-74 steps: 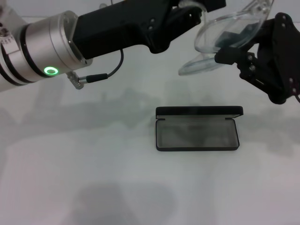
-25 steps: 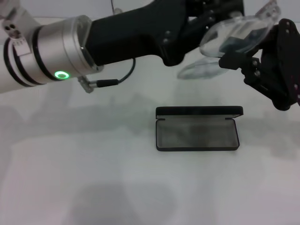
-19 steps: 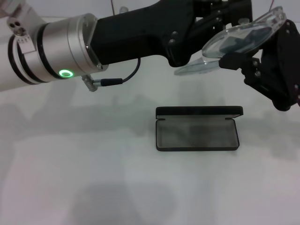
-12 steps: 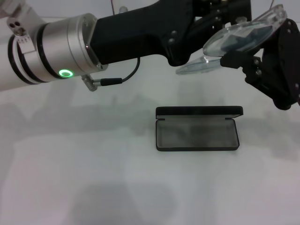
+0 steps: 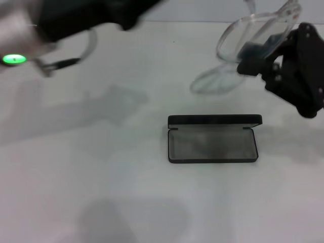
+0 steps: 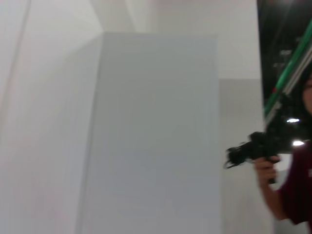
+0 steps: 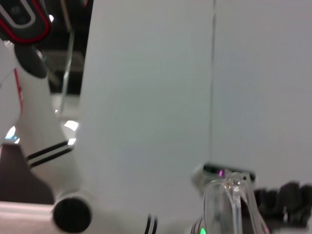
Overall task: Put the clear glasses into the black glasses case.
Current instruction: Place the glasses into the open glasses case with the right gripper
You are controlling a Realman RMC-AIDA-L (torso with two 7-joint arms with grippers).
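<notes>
- now, right gripper [image 5: 253, 56] up at the far right of the head view, above the table [image 5: 101, 192], fingers clamped on the clear glasses [image 5: 253, 35].
- clear glasses held in the air, tilted, one lens uppermost, the other lens lower and toward the robot's left; a faint shadow lies on the table beneath them.
- in the right wrist view part of the clear frame [image 7: 229, 204] shows close to the camera.
- black glasses case [image 5: 212, 138] lies open on the table, nearer the robot than the glasses and well apart from them; lid standing up along the far edge, grey lining facing up, nothing inside.
- left arm [image 5: 30, 35] at the upper left of the head view, blurred, green ring light [image 5: 13, 58] lit; its gripper is out of sight.
- left wrist view shows only pale walls and a person [image 6: 292, 180] holding a dark device [image 6: 253, 148].
</notes>
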